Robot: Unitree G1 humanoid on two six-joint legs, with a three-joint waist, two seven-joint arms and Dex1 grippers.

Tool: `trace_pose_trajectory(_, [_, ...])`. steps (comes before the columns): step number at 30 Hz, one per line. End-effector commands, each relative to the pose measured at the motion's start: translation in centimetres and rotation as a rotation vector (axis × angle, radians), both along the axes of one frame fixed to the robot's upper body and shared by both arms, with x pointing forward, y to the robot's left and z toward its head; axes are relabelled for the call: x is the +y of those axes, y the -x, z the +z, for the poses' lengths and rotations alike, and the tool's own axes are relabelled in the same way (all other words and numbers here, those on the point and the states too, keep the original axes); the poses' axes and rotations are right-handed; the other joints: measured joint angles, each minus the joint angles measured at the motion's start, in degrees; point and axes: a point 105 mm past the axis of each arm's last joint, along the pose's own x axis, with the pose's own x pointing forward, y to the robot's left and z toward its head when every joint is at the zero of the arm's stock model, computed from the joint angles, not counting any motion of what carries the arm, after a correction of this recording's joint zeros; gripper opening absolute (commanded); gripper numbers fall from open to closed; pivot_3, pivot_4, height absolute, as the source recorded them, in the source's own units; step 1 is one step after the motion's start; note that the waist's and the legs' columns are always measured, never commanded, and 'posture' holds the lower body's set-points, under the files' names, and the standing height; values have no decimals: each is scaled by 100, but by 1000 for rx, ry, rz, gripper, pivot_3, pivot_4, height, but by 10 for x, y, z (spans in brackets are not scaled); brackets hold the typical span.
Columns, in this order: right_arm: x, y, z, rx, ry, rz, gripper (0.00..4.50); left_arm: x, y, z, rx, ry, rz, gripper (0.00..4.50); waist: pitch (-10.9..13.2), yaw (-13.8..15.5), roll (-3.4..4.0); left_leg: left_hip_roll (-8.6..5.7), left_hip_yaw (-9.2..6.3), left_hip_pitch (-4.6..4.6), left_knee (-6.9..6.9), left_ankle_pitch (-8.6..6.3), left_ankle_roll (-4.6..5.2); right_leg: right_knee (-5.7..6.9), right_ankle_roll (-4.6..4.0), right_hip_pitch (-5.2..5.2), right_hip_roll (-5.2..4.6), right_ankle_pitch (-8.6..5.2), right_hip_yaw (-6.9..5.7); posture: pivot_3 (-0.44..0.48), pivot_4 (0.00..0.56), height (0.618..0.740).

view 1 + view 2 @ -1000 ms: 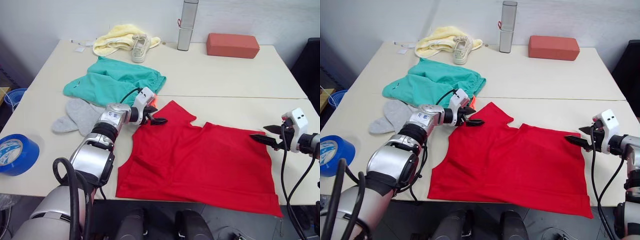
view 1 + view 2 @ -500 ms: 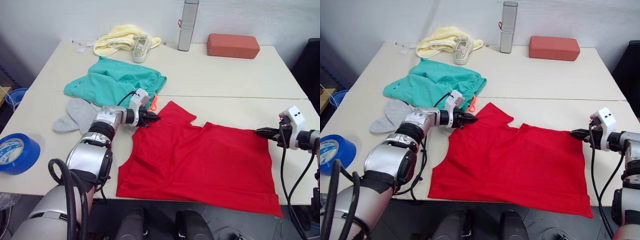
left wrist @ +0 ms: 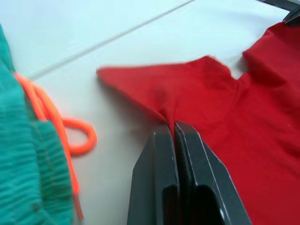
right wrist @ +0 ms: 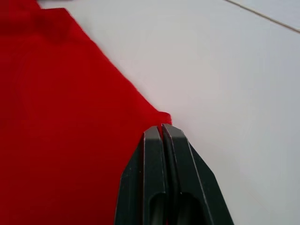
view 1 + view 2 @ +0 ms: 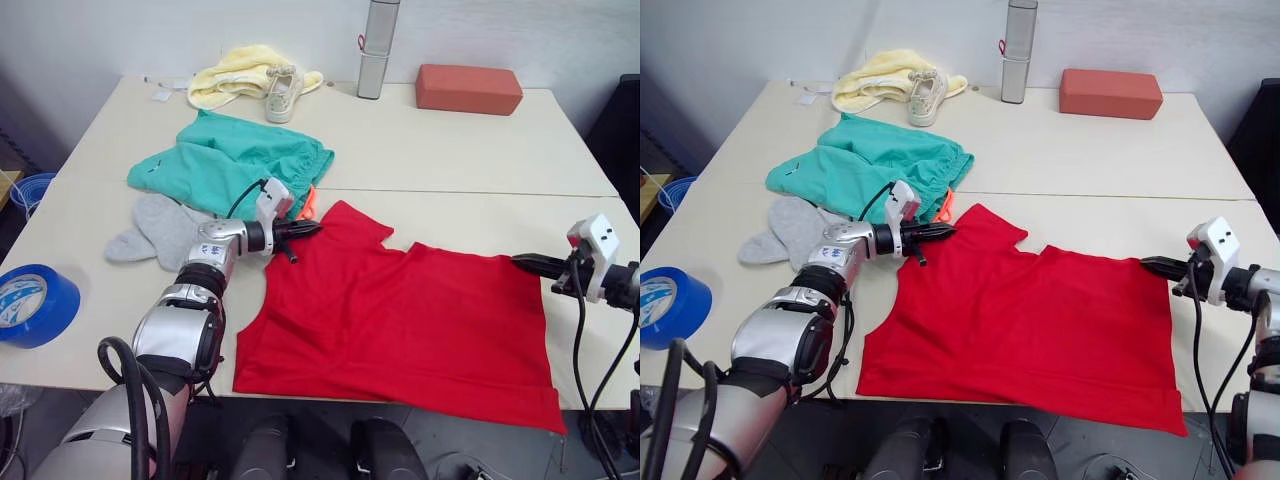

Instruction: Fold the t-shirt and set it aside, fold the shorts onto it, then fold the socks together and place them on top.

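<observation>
Both tools pinch the t-shirt (image 5: 400,320): left tool (image 3: 174,125) at centre-left, right tool (image 4: 162,127) at right edge. Thin bites may slip when lifted.

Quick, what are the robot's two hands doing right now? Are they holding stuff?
Left gripper: shut on the t-shirt, pinching the sleeve near the shorts.
Right gripper: shut on the t-shirt's far corner edge.
</observation>
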Motion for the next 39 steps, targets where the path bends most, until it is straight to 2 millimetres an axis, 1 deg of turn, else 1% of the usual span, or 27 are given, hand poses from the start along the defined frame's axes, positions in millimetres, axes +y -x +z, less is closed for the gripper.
trace_pose_trajectory(1, [-4,11,19,-120,32,42,0,8,7,10,-165,-37,-54,20,0,0,0,0,-2,0,4,-1,1,0,0,2,0,0,-1,0,150,740])
trace_pose_trajectory(3, [-6,17,19,-154,45,47,0,15,12,5,-201,-52,-64,20,0,-1,0,0,-1,1,5,-1,2,1,0,3,-1,0,0,0,150,740])
trace_pose_trajectory(7, [-8,29,13,-190,71,55,0,24,15,8,-287,-27,-34,20,0,0,-1,1,-7,2,8,-2,3,2,0,5,-3,0,1,0,150,740])
trace_pose_trajectory(13, [-2,41,8,-301,107,75,0,26,26,8,-413,-51,-61,20,0,2,-1,2,-14,3,14,-3,5,2,0,14,-5,0,2,0,150,740])
trace_pose_trajectory(19, [4,52,-6,-314,135,98,0,31,34,5,-495,-79,-71,20,0,3,-1,2,-14,3,15,-3,6,3,0,14,-5,0,1,0,150,740])
trace_pose_trajectory(21, [5,54,-12,-303,132,101,0,34,38,0,-503,-103,-89,20,0,0,-1,2,-15,3,17,-4,7,3,0,16,-5,0,1,0,150,740])
trace_pose_trajectory(27, [7,62,-22,-314,168,115,0,40,47,-11,-533,-159,-124,20,0,-1,0,3,-15,4,18,-4,8,5,0,16,-6,0,2,0,150,740])
trace_pose_trajectory(31, [9,69,-32,-293,187,137,0,43,55,-21,-545,-217,-157,20,0,-1,0,3,-18,4,18,-5,9,4,0,17,-7,0,6,0,150,740])
trace_pose_trajectory(35, [13,69,-37,-288,203,150,0,45,58,-27,-525,-234,-177,20,0,-1,0,3,-19,6,18,-6,10,4,0,19,-8,0,11,0,150,740])
trace_pose_trajectory(37, [14,68,-37,-280,176,138,0,45,61,-31,-491,-229,-202,20,0,-1,0,3,-19,6,18,-6,10,5,0,19,-8,0,11,0,150,740])
trace_pose_trajectory(39, [19,70,-37,-248,137,161,0,45,63,-33,-446,-206,-214,471,0,-1,0,3,-21,6,18,-6,10,5,0,20,-9,0,12,0,150,740])
